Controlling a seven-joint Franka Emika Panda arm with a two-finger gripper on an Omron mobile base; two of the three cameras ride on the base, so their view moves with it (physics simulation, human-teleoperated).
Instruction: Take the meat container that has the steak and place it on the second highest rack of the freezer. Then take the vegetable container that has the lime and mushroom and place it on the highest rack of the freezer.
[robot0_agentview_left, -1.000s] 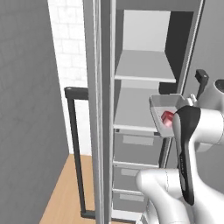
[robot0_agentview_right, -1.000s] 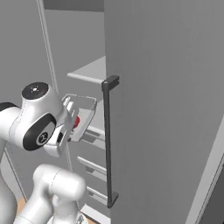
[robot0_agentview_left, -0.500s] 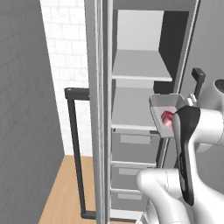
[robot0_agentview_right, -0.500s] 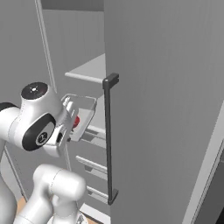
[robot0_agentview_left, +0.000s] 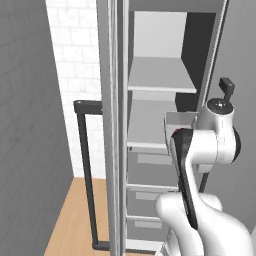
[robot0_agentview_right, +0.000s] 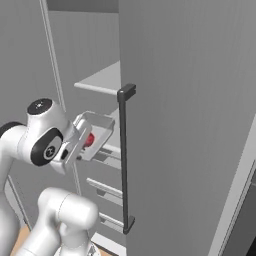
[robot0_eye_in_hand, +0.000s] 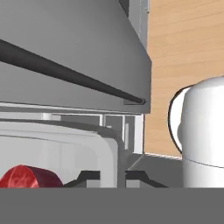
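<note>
Rendered home kitchen, pretty clearly. Tall grey freezer (robot0_agentview_left: 165, 30) standing open, pale shelves above grey drawers (robot0_agentview_left: 150, 165). Long dark vertical handle (robot0_agentview_right: 123, 160) on its door. White tiled wall (robot0_agentview_left: 75, 50) behind, wood plank floor (robot0_agentview_left: 75, 220) below. Everything flat-shaded, sim look.

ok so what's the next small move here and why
Probably ease the meat container forward onto the lower rack. The gripper pinches its rim, the steak sits inside, and the tray hangs just outside the open freezer, near that shelf's height.
</note>
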